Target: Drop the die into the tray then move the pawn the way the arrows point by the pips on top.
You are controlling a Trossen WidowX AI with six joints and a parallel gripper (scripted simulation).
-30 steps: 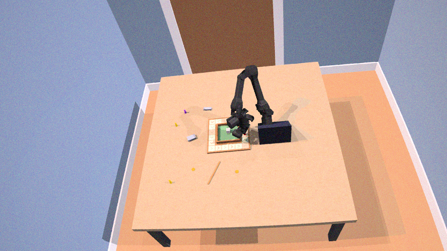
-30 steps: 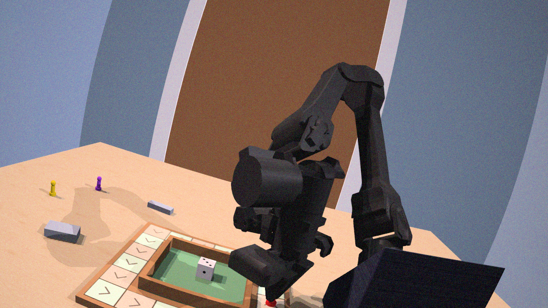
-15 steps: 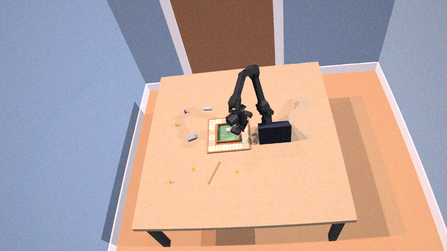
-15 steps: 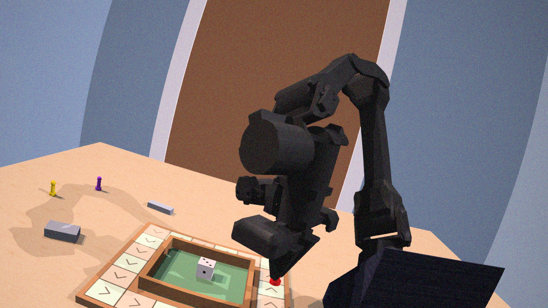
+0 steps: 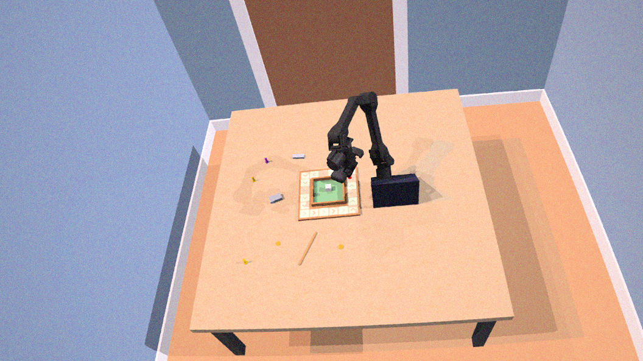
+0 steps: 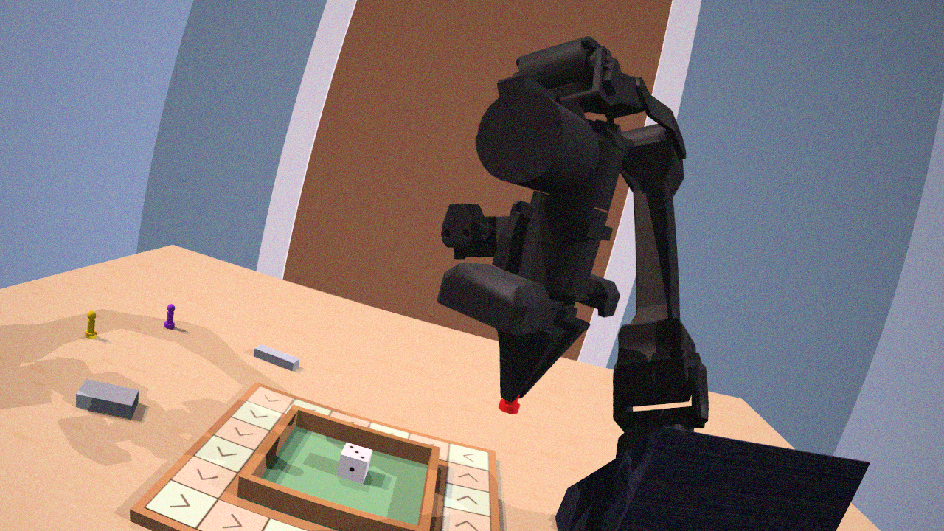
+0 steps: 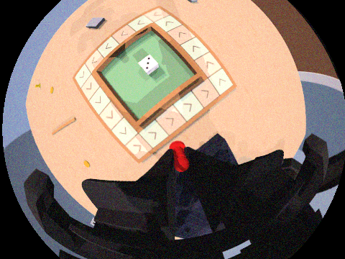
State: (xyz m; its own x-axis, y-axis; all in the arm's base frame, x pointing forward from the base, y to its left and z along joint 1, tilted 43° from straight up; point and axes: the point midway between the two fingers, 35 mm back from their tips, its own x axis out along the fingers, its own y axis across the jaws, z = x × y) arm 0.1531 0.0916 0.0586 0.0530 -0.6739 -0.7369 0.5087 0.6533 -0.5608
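Note:
My gripper is shut on the red pawn and holds it in the air, with its base showing below the fingertips in the exterior view. In the wrist view the pawn appears just outside the near edge of the board. The white die rests on the green floor inside the tray, with three pips on top. Arrows mark the board's squares. The arm hides part of the board in the top view.
Two grey blocks lie beyond the board. A purple pawn and two yellow pawns are farther off. A wooden stick lies between two orange discs. A dark box stands by the arm's base.

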